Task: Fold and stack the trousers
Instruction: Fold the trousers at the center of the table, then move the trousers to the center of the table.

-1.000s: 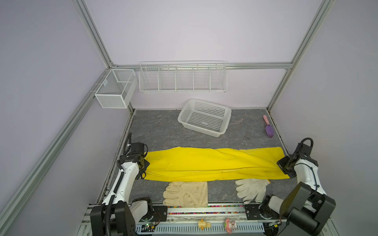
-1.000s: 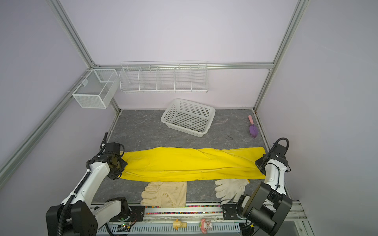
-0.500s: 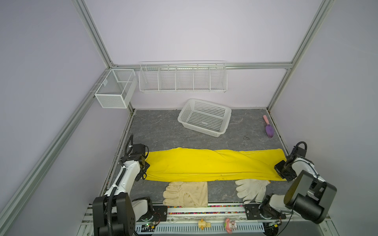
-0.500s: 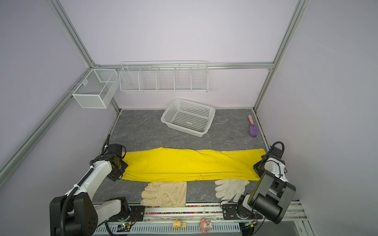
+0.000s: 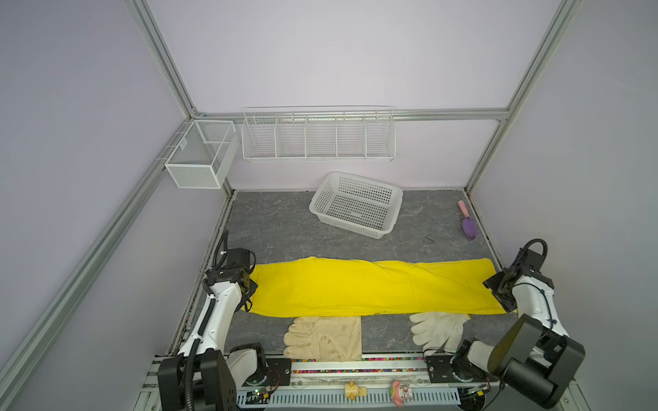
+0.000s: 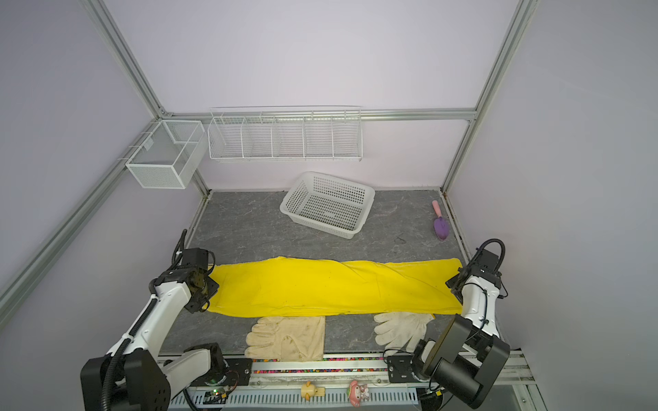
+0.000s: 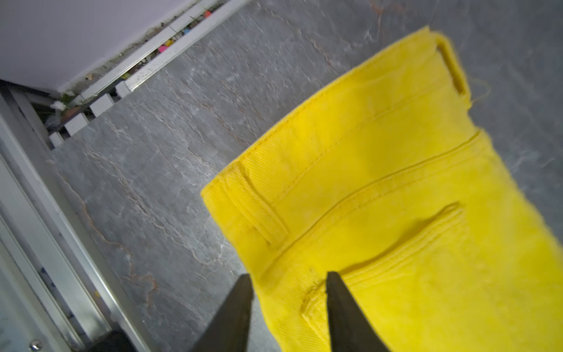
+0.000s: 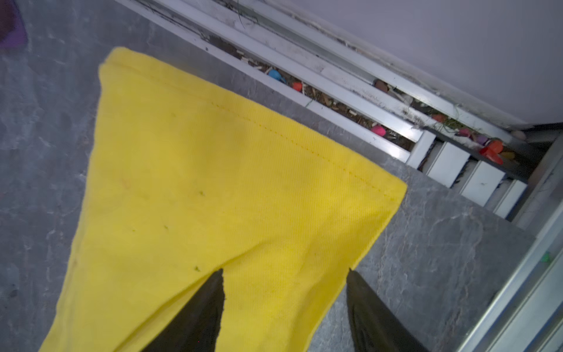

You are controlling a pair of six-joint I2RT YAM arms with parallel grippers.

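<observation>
trousers (image 7: 396, 183): matt twill cloth | table (image 7: 152, 152): matt stone-look | basket (image 5: 322, 201): plastic

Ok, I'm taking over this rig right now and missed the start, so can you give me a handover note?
Left gripper: fingers open at the waistband end of the trousers, gripping nothing.
Right gripper: fingers open at the leg-hem end, gripping nothing.
Trousers: flat in a long strip across the table, beyond the cream glove and white knitted glove.
Done: they appear folded lengthwise, leg on leg.
Left: fold end to end, then stack.
</observation>
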